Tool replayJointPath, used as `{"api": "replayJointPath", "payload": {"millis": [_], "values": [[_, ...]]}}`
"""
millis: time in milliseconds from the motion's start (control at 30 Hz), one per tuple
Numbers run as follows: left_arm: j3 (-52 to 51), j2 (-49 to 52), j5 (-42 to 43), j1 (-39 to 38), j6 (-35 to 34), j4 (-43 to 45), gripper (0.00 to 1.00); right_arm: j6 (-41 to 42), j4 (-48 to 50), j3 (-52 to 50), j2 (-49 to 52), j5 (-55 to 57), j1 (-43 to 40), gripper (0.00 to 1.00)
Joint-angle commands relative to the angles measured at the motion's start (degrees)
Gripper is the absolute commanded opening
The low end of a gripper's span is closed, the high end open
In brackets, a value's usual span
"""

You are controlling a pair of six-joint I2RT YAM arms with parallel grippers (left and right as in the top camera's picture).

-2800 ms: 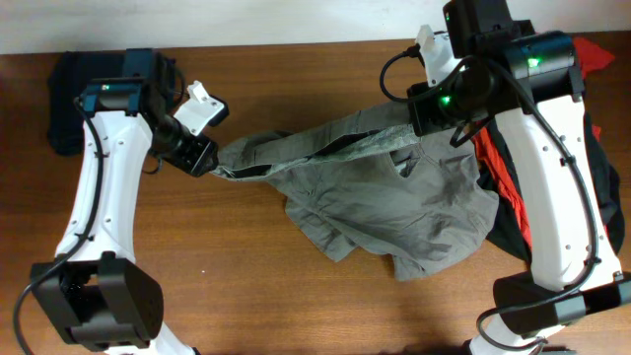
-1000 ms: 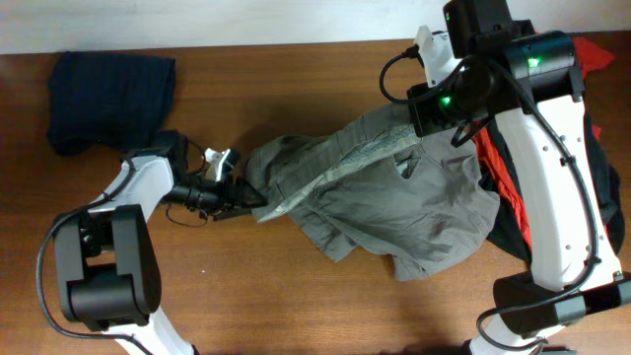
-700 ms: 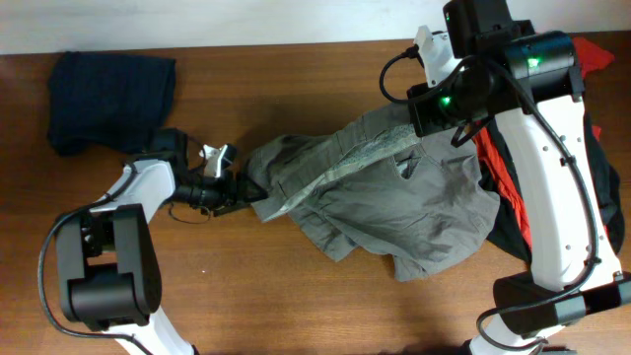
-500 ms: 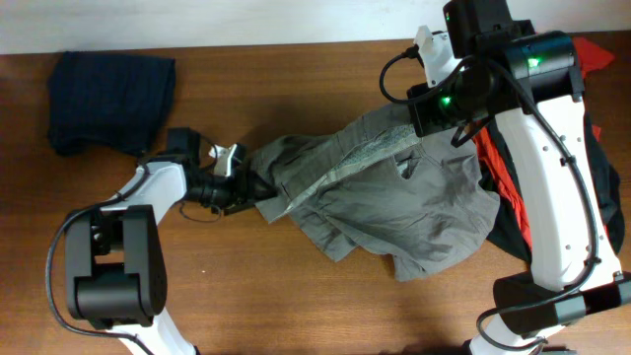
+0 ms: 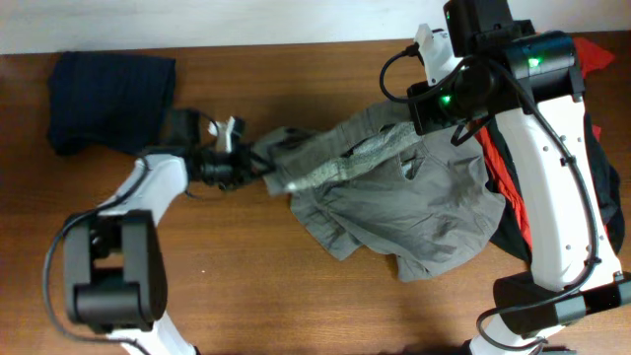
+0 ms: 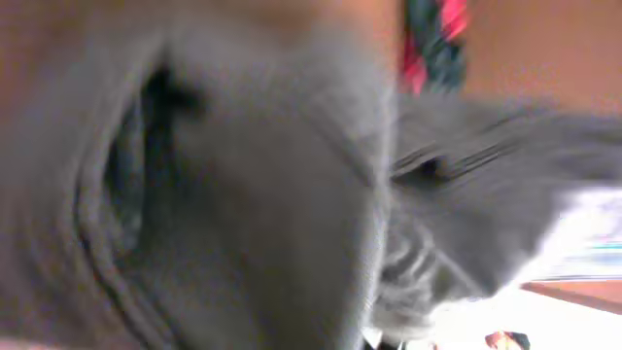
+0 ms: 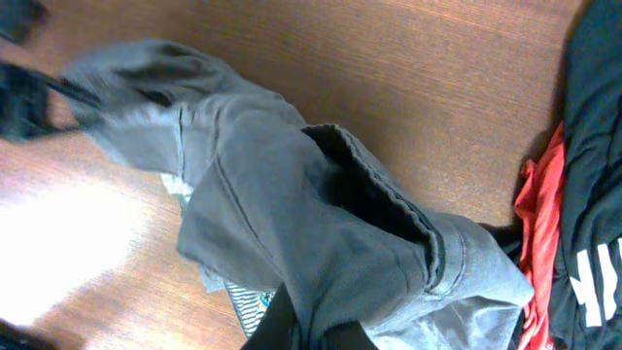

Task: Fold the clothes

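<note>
Wooden table [image 5: 246, 296], seen from above. Your left gripper [image 5: 253, 164] is clenched on the left edge of the grey shorts [image 5: 394, 212], and your right gripper [image 5: 422, 123] is clamped on their upper right, probably to stretch them flat mid-table. No containers are visible; a navy garment [image 5: 108, 94] lies apart.

Shorts [image 5: 394, 197] spread centre-right on worktop [image 5: 246, 296], stretched between left claw [image 5: 260, 164] at left, right claw [image 5: 419, 123] at rear. Folded garment [image 5: 108, 94] set rear-left; clothes heap [image 5: 593, 51] piled at right edge.
</note>
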Motion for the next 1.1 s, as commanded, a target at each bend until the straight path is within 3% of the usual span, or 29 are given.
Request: {"api": "replayJointPath", "payload": {"millis": [0, 233, 400, 467, 600, 833, 1067], "values": [[9.9, -11.2, 3.6, 3.0, -0.3, 0.6, 0.01, -1.9, 0.4, 4.9, -1.5, 1.0, 0.2, 0.04], [23.6, -24.9, -3.6, 4.9, -0.1, 0.6, 0.01, -1.9, -0.6, 17.2, -4.2, 2.1, -4.5, 0.04], [24.4, -33.4, -10.1, 5.0, 1.9, -1.0, 0.01, -1.9, -3.0, 22.5, -7.0, 0.0, -7.4, 0.04], [24.4, -39.0, -17.4, 5.0, 3.6, -5.4, 0.01, -1.9, -4.7, 22.9, -9.9, -1.4, -7.3, 0.04], [24.4, -45.4, -23.1, 5.0, 5.4, -11.6, 0.01, -1.7, -7.8, 22.9, -14.7, -2.9, -7.2, 0.04], [24.4, -51.0, -31.4, 5.0, 6.4, -22.8, 0.01, 1.6, -7.8, 22.5, -22.7, -5.0, -7.2, 0.04], [23.1, -47.9, -35.7, 5.0, 6.4, -30.9, 0.01, 1.8, -7.8, 15.8, -24.6, -4.9, -7.2, 0.04]]}}
